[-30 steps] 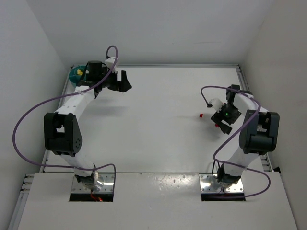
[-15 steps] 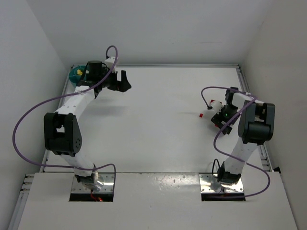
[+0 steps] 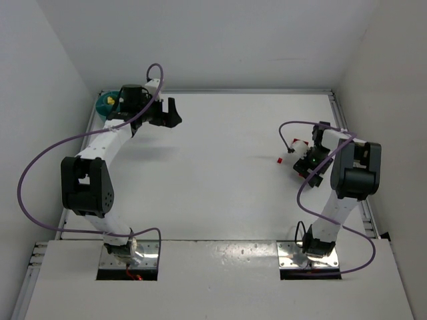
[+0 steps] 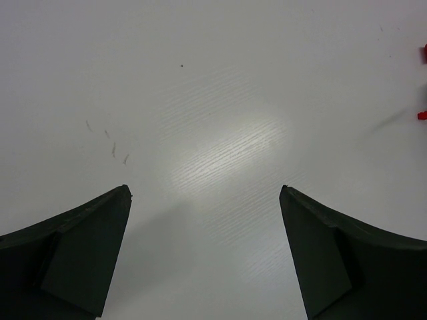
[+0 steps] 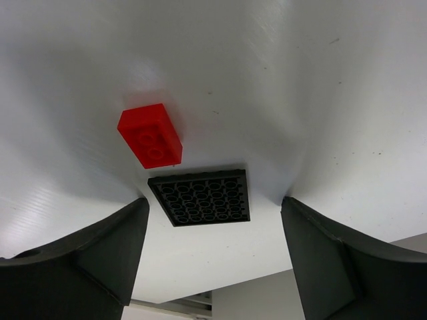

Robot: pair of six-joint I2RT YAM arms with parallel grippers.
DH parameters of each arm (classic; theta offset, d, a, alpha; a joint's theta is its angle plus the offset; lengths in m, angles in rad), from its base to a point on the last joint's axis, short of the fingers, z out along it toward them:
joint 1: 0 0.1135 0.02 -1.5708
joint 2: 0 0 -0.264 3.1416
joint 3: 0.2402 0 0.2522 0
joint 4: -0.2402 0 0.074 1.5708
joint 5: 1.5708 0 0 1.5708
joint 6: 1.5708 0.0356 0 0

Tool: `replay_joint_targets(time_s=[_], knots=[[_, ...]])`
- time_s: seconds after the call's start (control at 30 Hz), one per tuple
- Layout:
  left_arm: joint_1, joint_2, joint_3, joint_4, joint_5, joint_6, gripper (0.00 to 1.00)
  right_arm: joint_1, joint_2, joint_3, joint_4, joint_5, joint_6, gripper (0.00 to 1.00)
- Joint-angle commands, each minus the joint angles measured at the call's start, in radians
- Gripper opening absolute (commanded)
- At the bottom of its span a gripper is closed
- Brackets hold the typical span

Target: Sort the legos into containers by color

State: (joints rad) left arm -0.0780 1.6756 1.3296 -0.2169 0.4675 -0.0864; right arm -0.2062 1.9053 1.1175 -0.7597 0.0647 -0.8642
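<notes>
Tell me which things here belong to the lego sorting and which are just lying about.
Belongs to the job:
red lego brick
teal bowl, far left corner, half hidden by the left arm
red bits at the left wrist view's edge, likely legos

Lying about:
black gridded plate beside the brick, possibly lego too

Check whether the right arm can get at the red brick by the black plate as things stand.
Probably yes: the right hand is open, and the red brick lies uncovered just ahead of its fingers, though the black plate close beside it may crowd a grasp.
</notes>
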Motion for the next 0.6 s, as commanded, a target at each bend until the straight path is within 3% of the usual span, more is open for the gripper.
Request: replay_joint_targets(time_s=[0.0, 0.43, 0.57], knots=[[0.009, -0.025, 0.016, 0.017, -0.006, -0.016, 1.00, 0.008, 0.034, -0.056, 0.053, -0.017, -0.002, 0.80], [0.009, -0.016, 0.025, 0.017, -0.015, -0.016, 1.00, 0.008, 0.075, -0.074, 0.062, -0.026, 0.007, 0.63], [0.009, -0.016, 0.025, 0.017, -0.015, -0.016, 1.00, 0.008, 0.084, -0.074, 0.062, -0.017, 0.007, 0.47]])
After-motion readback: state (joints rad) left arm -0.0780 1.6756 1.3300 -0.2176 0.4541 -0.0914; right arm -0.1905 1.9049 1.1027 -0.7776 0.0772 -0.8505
